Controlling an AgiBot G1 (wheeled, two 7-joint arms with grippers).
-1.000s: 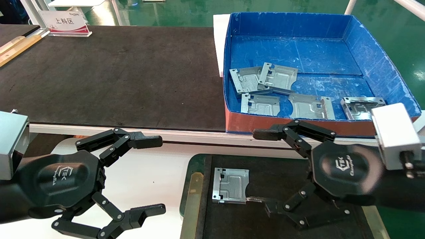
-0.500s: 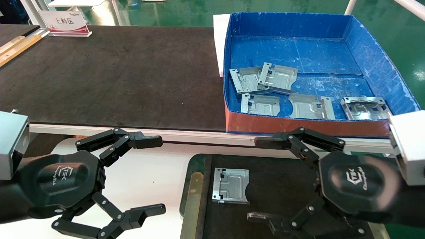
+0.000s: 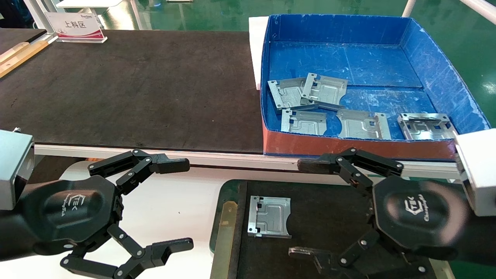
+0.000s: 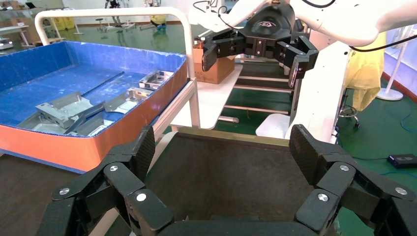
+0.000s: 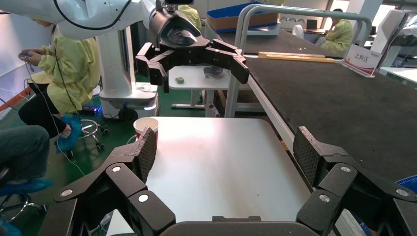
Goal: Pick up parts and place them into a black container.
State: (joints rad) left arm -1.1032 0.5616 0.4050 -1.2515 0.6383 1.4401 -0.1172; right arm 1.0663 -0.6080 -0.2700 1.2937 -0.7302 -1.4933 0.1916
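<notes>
- Hovering nearest the camera, the right gripper hangs over the black container with its fingers spread wide and nothing between them; one fingertip is low over the matte floor, the other up near the blue box's front wall.
- Inside that container one part lies flat, close to the container's left end and toward the robot's left of the right gripper, apart from both fingers.
- The left gripper sits parked over the white table just left of the container, also spread wide and empty.
- Both gripper housings carry an embossed logo; the lettering under it is too small to read with confidence.
- Beyond the right gripper, the blue box with its reddish front wall holds five more parts, two of them overlapping at the far-left of the group and three in a row along the front wall.
- Judged for the next pick, these lie straight ahead of and above the right gripper, which is far nearer than the left; the row's long axis runs side to side along the wall, so the reach goes forward over that wall.
- Farthest off, on the black table mat, a small sign reads "上料区" with a red band beneath.
</notes>
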